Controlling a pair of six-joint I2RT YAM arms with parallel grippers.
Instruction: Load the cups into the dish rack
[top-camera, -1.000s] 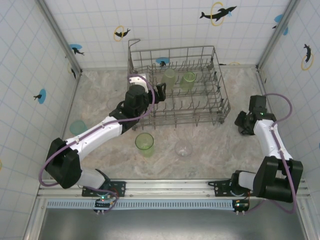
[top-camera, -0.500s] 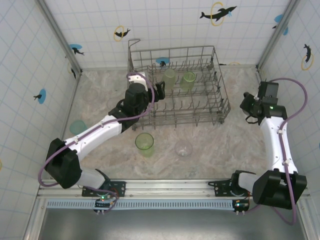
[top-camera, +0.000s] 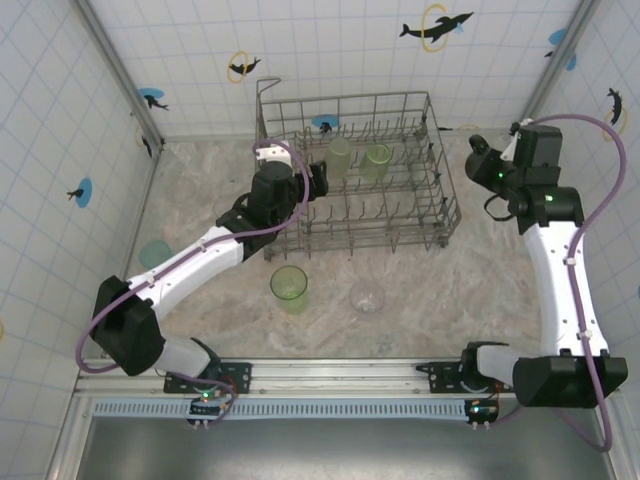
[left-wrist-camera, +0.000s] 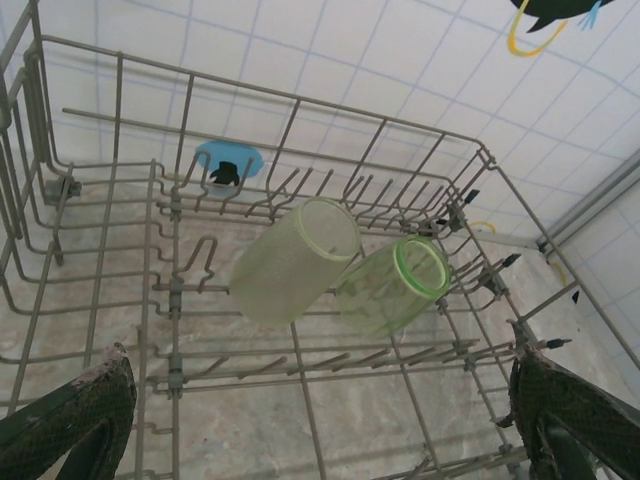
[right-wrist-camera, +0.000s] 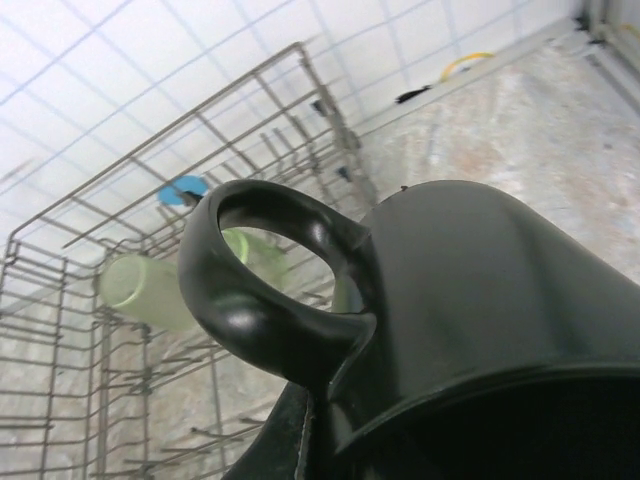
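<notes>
Left fingers (left-wrist-camera: 70, 420): spread wide, nothing gripped, held over the dish rack (left-wrist-camera: 300, 110).
Right gripper (top-camera: 487, 165): pinched on dark mug (right-wrist-camera: 480, 300), raised at upper right, likely so the rack wall is cleared.
Tumblers (left-wrist-camera: 295, 262): two laid inside.

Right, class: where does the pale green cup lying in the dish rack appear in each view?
Top external: pale green cup in the far half of the dish rack, near centre.
Left wrist: mid-frame, lying on the tines.
Right wrist: lower left, left of the dark mug and its handle.
Shared landmark: blue wall sticker behind the rack.
</notes>
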